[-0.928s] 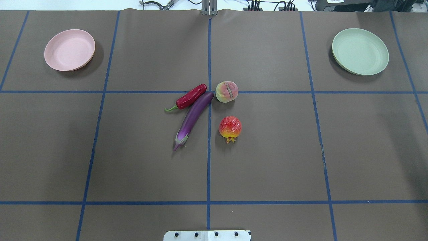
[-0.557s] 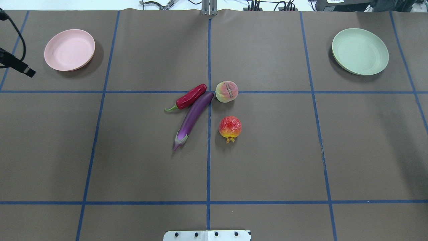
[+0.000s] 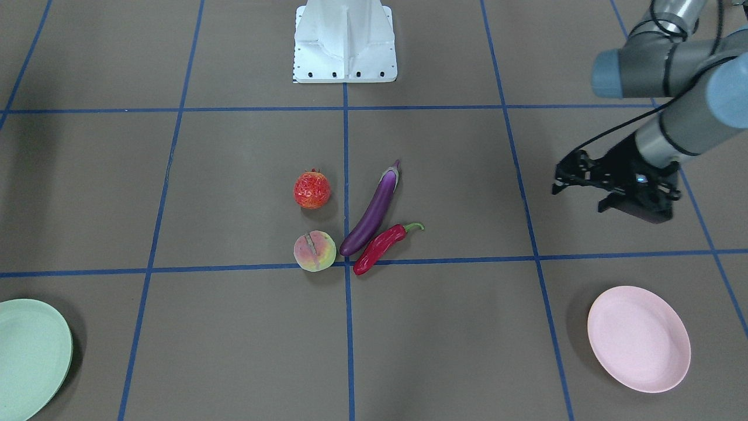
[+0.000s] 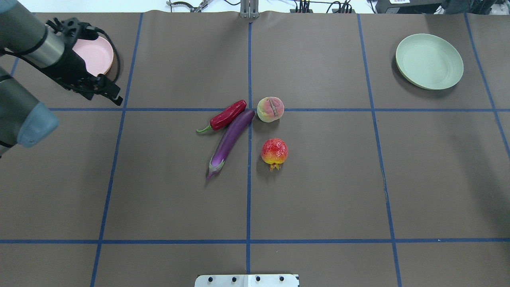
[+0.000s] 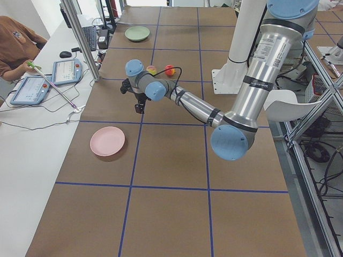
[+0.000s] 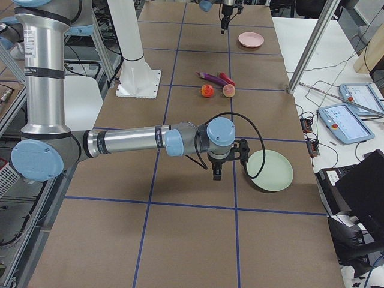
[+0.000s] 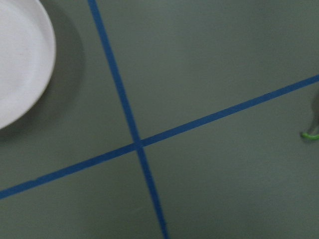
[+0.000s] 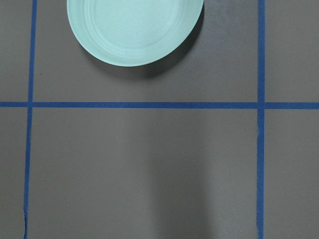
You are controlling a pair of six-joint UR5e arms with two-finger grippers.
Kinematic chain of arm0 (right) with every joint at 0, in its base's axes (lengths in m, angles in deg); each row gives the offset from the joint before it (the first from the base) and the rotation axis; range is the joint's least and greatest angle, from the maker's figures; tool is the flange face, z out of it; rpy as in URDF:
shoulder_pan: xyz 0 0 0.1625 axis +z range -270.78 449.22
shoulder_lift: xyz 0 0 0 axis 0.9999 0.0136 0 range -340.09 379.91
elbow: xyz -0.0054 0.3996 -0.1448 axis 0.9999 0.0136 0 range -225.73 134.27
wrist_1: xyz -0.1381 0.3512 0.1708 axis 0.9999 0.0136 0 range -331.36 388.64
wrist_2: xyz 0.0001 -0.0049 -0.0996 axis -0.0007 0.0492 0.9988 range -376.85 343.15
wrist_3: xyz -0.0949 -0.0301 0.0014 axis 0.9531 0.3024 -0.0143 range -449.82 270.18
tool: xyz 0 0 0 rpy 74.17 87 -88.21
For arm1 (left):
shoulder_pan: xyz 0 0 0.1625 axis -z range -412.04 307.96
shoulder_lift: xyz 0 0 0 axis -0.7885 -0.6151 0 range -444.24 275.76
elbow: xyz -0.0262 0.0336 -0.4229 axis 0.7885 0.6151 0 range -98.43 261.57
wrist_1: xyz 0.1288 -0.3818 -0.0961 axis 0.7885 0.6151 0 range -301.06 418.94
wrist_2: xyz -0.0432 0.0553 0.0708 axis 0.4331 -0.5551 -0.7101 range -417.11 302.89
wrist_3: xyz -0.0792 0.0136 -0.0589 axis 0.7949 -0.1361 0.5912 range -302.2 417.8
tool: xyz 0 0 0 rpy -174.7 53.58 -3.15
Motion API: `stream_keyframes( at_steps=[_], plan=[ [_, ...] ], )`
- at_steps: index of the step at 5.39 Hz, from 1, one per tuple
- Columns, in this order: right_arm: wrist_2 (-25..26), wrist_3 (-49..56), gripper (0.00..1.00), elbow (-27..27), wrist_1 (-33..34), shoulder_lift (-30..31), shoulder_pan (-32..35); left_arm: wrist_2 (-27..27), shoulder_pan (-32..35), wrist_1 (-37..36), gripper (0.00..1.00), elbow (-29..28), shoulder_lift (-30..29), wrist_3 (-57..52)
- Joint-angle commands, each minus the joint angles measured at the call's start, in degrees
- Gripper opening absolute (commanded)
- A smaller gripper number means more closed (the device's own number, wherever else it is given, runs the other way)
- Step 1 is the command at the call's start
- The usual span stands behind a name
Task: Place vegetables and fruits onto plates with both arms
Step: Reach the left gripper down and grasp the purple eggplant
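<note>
Fingers of the black two-finger left hand (image 4: 115, 98) pointing down above the brown paper-covered desk (image 4: 318, 191), at the end of the silver-grey tubular left arm (image 3: 684, 120). Cannot tell whether apart or together: too small and dark in every view. Just beyond the hand, away from the robot, the pale pink round matte plate (image 3: 638, 339), partly hidden behind the hand in the overhead view. Below the hand, a crossing of blue tape lines (image 7: 138, 144), with the pink plate's rim at the upper left corner of the left wrist view.

Well apart from that hand, toward the desk's middle, the produce in one cluster. Nearest, a short shiny red chili (image 4: 228, 115) with curled green stem, lying close alongside a long slim glossy purple eggplant (image 4: 231, 141), pale cap toward the robot. Just beside the eggplant's blunt tip, a round yellow-pink creased peach (image 4: 270, 109). Nearer the robot than the peach and apart from it, a round red-orange rough fruit (image 4: 274, 151) with tiny crown. All four on the desk, on neither plate.

Black right hand (image 6: 216, 177) on the right arm (image 6: 126, 141), seen only from the desk's right end: cannot tell whether apart or together. Hanging above the desk just beside the pale mint green round matte plate (image 4: 429, 61), on its robot side, far from the cluster.
</note>
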Motion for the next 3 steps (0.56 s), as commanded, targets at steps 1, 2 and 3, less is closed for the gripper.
stream_keyframes(
  at_steps=[1, 2, 3],
  plan=[
    [-0.2, 0.0, 1.0, 0.1, 0.1, -0.2, -0.1, -8.3, -11.2, 3.5, 1.0, -0.7, -7.2, 19.3],
    [-0.2, 0.0, 1.0, 0.2, 0.2, -0.2, -0.2, -13.2, -16.0, 3.8, 1.0, -5.4, -12.6, 23.4],
    [-0.1, -0.2, 1.0, 0.2, 0.2, -0.4, -0.3, -15.9, -18.2, 5.4, 1.0, -13.4, -18.2, 23.6]
  ],
)
